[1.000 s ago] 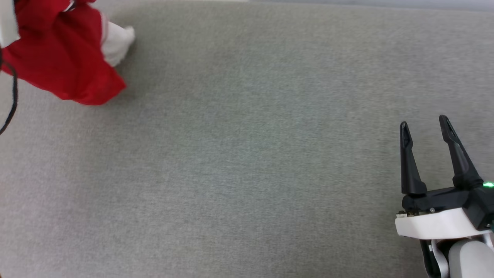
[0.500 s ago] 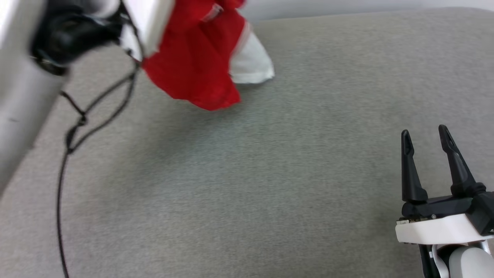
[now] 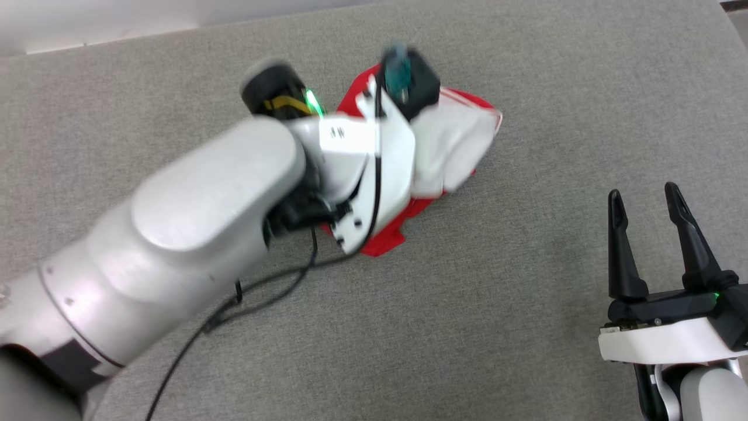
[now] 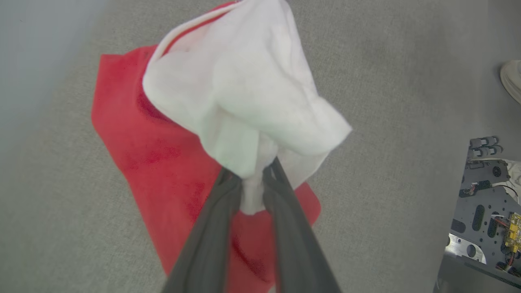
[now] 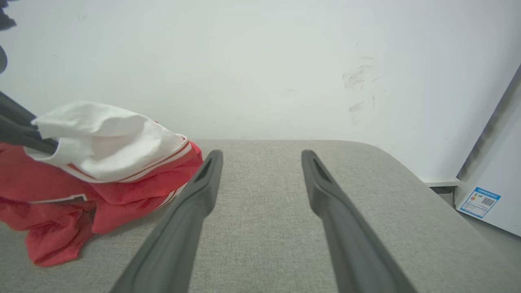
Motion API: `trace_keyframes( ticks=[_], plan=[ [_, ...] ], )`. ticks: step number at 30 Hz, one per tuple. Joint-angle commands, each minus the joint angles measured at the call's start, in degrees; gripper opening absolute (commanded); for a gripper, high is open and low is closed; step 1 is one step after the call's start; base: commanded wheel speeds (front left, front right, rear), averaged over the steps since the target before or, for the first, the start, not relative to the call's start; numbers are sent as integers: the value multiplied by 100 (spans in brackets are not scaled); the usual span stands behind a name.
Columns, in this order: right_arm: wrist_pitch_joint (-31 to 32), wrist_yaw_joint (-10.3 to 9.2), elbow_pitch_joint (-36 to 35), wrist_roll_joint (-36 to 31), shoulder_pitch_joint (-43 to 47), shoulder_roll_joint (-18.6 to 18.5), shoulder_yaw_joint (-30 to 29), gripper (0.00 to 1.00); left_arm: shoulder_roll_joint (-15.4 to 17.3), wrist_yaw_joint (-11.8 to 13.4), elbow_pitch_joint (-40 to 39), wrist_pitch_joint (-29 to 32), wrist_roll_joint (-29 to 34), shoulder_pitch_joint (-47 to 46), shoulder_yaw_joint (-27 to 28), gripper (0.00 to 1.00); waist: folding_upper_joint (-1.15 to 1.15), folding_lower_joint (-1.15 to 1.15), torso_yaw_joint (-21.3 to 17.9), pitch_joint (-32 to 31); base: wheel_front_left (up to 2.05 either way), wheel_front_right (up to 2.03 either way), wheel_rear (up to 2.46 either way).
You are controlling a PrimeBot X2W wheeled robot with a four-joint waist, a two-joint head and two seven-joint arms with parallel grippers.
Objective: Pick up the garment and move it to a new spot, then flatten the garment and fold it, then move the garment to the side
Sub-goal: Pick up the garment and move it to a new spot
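Observation:
The garment is a bunched red jersey with a white sleeve, lying near the middle of the grey surface. My left gripper is shut on a fold of the white sleeve, holding it up above the red cloth spread below. In the head view my left arm reaches over the heap and hides the fingers. My right gripper stands open at the lower right, apart from the cloth. In the right wrist view the garment lies to the left of the right gripper.
A black cable hangs from my left arm over the surface. A white wall rises behind the far edge. My base and a shoe sit on the floor beyond the surface's side.
The head camera has swung, so the whole picture shifted. My left arm has carried the garment toward the middle of the surface and lowered it there. The right gripper stays open.

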Motion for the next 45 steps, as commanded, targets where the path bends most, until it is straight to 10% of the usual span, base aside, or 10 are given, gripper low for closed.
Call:
trace_keyframes(
  ticks=[1, 13, 15, 22, 31, 36, 45],
  plan=[
    [-10, -2, 11, -20, -102, 17, 13, 100, -46, 3, 122, -129, -70, 191, -207, 0, 0, 0, -12, 61, 0, 0, 0],
    [-10, -3, 75, -101, -96, 17, -10, 100, -373, 3, 623, -858, -140, 834, -836, 0, 0, 0, 125, 161, 0, 0, 0],
    [-10, -2, 94, -118, -75, 16, -13, 100, -419, 3, 654, -1249, -74, 707, -830, 100, 0, 0, 184, 89, 0, 0, 0],
    [-10, -3, 147, -196, 116, 16, -45, 100, -419, 50, 817, -2888, 195, 614, -485, 100, 0, 0, 419, -386, 0, 0, 0],
    [-10, -3, 126, -360, 484, 16, -174, 100, -59, 1472, 889, -5438, 922, 1419, 267, 100, 0, 0, 848, -1042, 0, 0, 0],
    [-10, -3, 76, -421, 605, 15, -243, 100, 182, 2526, 525, -5864, 1369, 2396, 1172, 100, 0, 0, 1089, -1269, 0, 0, 0],
    [-10, -3, 102, -373, 717, 15, -282, 100, 199, 3165, -667, -5861, 2669, 4450, 2979, 100, 0, 0, 1260, -1494, 0, 0, 0]
  ],
)
